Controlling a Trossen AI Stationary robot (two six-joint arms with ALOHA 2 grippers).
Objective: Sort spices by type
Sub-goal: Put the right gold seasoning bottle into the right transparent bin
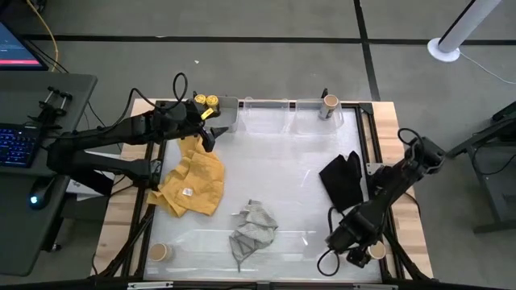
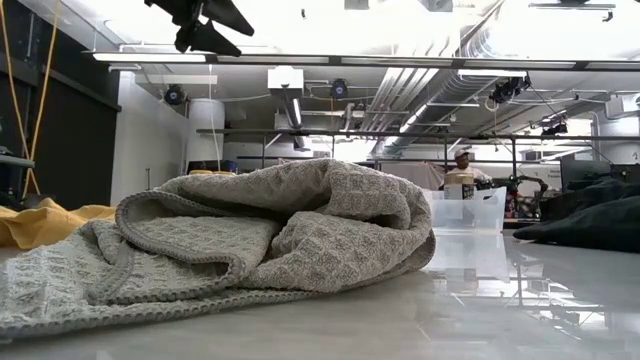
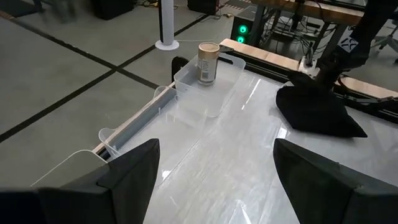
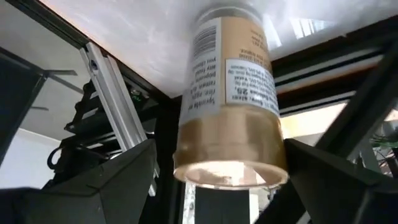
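My right gripper [image 1: 357, 254] is low at the table's near right corner, open, with a tan pale-topped jar [image 4: 229, 106] between its fingers; that jar [image 1: 376, 251] stands upright. My left gripper [image 1: 208, 133] hovers open and empty at the far left, beside the grey bin [image 1: 228, 115] that holds two dark yellow-topped jars [image 1: 208, 101]. A second tan jar [image 1: 330, 105] stands in the far clear bin [image 3: 186, 78]. A third tan jar [image 1: 160, 252] stands at the near left corner. The tiny clear-greyish jars do not show. My right gripper has a finger [image 4: 118, 180] on each side of the tan jar's capped end [image 4: 230, 168], slanting down from above. A dark gap shows beside one finger. Whether the other finger [image 4: 329, 180] touches the jar, I cannot tell.
A yellow cloth [image 1: 192, 184] lies crumpled at the left, a grey cloth [image 1: 254, 229] near the middle of the near edge, and a black cloth [image 1: 343, 179] at the right. Clear bins [image 1: 278, 113] line the far edge. Bare white tabletop [image 1: 274, 173] lies in the centre.
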